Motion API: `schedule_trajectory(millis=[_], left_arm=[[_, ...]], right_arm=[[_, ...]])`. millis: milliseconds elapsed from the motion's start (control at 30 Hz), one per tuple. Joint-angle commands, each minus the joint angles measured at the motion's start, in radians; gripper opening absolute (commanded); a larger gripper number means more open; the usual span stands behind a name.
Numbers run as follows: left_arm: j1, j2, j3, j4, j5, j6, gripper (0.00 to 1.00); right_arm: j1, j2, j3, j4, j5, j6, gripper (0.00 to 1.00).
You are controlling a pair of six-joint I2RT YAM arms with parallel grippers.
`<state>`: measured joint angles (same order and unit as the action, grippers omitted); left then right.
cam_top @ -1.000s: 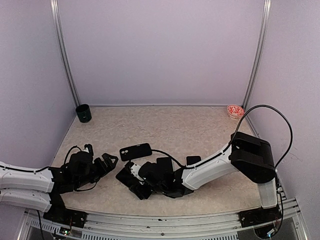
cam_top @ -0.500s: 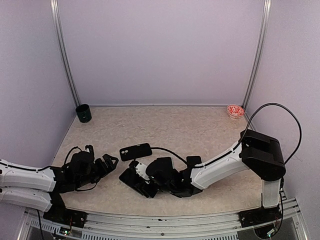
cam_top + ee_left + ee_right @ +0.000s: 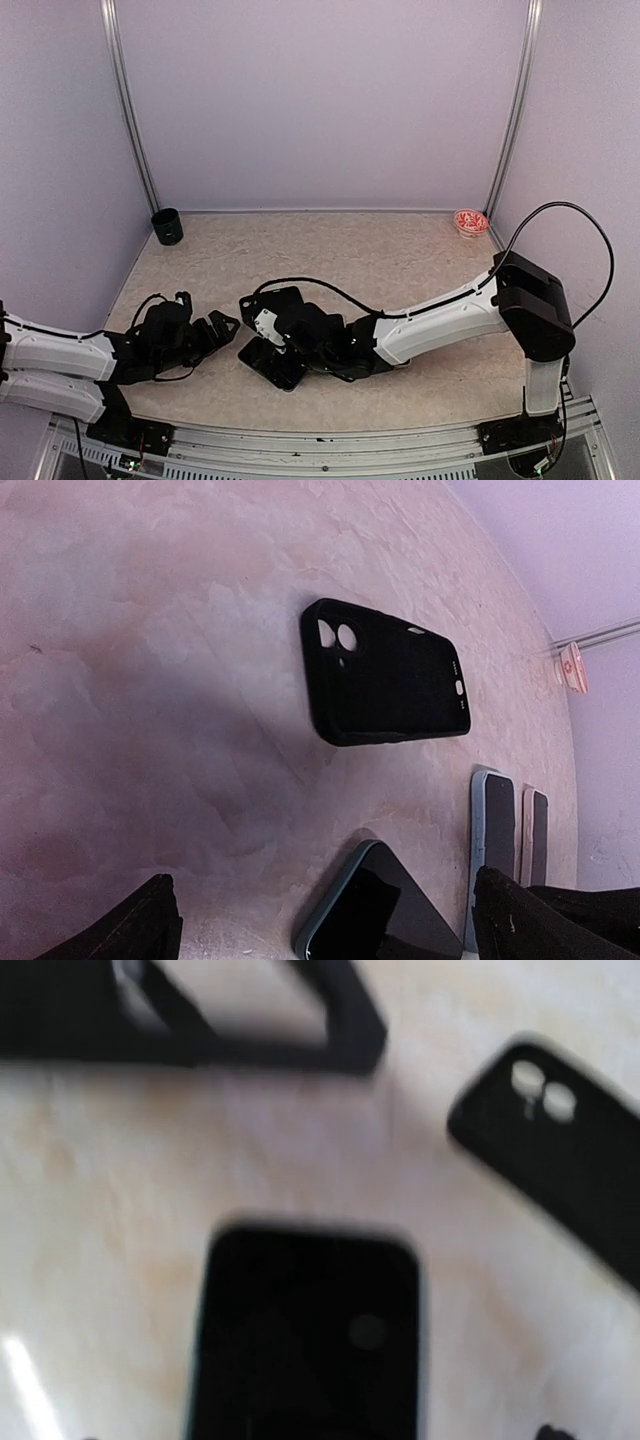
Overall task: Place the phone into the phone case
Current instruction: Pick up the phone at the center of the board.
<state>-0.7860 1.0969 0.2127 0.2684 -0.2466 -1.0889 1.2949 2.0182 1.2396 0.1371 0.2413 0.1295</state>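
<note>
The phone (image 3: 272, 363) lies flat and screen up on the table, a dark slab with a grey-green edge (image 3: 372, 912). It fills the lower middle of the right wrist view (image 3: 305, 1330). The black phone case (image 3: 385, 675) lies empty behind it, camera holes to one side (image 3: 560, 1150). From above, the case (image 3: 280, 297) is partly covered by the right arm. My right gripper (image 3: 263, 337) hovers open just over the phone and holds nothing. To the phone's left, my left gripper (image 3: 225, 326) rests low and wide open (image 3: 335, 930), aimed at the phone and the case.
Two dark flat slabs with grey edges (image 3: 492, 830) stand side by side just past the phone. A dark green cup (image 3: 167, 227) sits in the back left corner. A small red-patterned bowl (image 3: 470, 221) is at the back right.
The right gripper has opened wider, and its arm has risen over the case. The phone now lies free on the table. The left arm barely moved.
</note>
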Motion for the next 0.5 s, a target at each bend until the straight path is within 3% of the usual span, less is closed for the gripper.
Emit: schedule_trajectory(millis=[0,267,467], left_arm=[[0.012,-0.043,0.010,-0.022,-0.006,0.027,0.99],[0.026,-0.079,0.014,-0.062,-0.010,0.029,0.99],[0.040,-0.109,0.018,-0.081,-0.014,0.033,0.99]], right_arm=[[0.003,0.034,0.139,-0.242,0.007,0.010,0.96],[-0.014,0.104,0.304,-0.477,-0.074,0.047,1.00],[-0.040,0.119,0.345,-0.558,-0.139,0.059,1.00]])
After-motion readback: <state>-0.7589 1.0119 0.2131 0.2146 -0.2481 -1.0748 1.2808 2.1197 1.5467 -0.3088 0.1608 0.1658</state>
